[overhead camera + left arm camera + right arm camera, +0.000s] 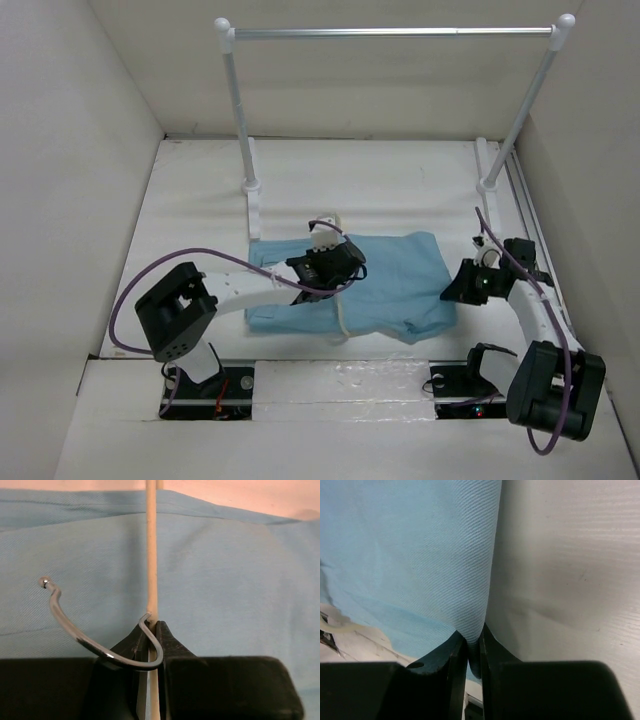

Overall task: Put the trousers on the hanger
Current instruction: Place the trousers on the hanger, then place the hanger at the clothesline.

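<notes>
The light blue trousers lie folded flat on the white table. My left gripper is over their left part, shut on the cream hanger, whose thin bar runs across the cloth toward the near edge. In the left wrist view the fingers pinch the cream bar just beside its metal hook, with the trousers below. My right gripper is at the trousers' right edge. In the right wrist view it is shut on a pinched fold of the blue cloth.
A silver rail on two white posts stands across the back of the table. White walls close in the left, right and back sides. Purple cables loop from both arms.
</notes>
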`<state>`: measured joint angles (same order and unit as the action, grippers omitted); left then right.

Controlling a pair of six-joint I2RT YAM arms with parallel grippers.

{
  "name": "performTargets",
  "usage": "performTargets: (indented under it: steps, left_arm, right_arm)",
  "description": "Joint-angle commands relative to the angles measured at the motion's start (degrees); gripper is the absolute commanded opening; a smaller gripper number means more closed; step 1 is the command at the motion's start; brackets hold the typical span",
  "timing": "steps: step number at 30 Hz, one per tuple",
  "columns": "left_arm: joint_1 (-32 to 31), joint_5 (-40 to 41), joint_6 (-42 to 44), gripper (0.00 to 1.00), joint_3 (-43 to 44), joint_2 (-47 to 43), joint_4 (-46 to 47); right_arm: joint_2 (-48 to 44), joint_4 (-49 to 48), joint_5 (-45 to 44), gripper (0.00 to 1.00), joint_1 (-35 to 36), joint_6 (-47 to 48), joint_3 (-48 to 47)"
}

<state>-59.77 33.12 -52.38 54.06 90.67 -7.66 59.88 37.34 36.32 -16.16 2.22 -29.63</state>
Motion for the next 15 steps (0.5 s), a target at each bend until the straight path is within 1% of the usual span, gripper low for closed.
performTargets:
  steps: [1,6,8,9,11,12,15]
  left_arm:
    - [-2.0,0.7,2.5,0.00,4.5,-3.9,-0.6]
    - [-3.1,-1.7,3.5,0.00,4.2,-5.5,3.0]
    - [-3.1,-1.0,4.0,0.00,5.3,-5.2,2.9]
    - [-3.1,-0.8,4.0,0.00,5.8,-5.1,2.5]
    - [-3.1,-0.6,5.3,0.00,7.8,-5.0,1.9]
    - [-3.1,-0.9,5.8,0.00,9.3,-5.1,1.5]
    - [-3.1,-1.1,6.8,0.00,12.9,-5.0,-0.8]
  right_arm:
    - [0.0,-0.7,-1.8,0.20,-0.1,2.4,-6.1]
    - [0.3,-3.3,-1.3,0.20,2.3,0.0,-5.4]
    - [1.0,-4.6,-1.2,0.29,5.1,-1.1,-4.9]
    - [1.2,-4.1,-1.9,0.44,5.8,-0.7,-5.3]
    - [0.6,-1.7,-3.7,0.57,6.8,0.3,-8.5]
    - [-0.2,-0.4,-6.1,0.64,6.8,0.7,-10.2]
    - [-3.6,4.7,-9.6,0.71,7.9,1.1,-19.4]
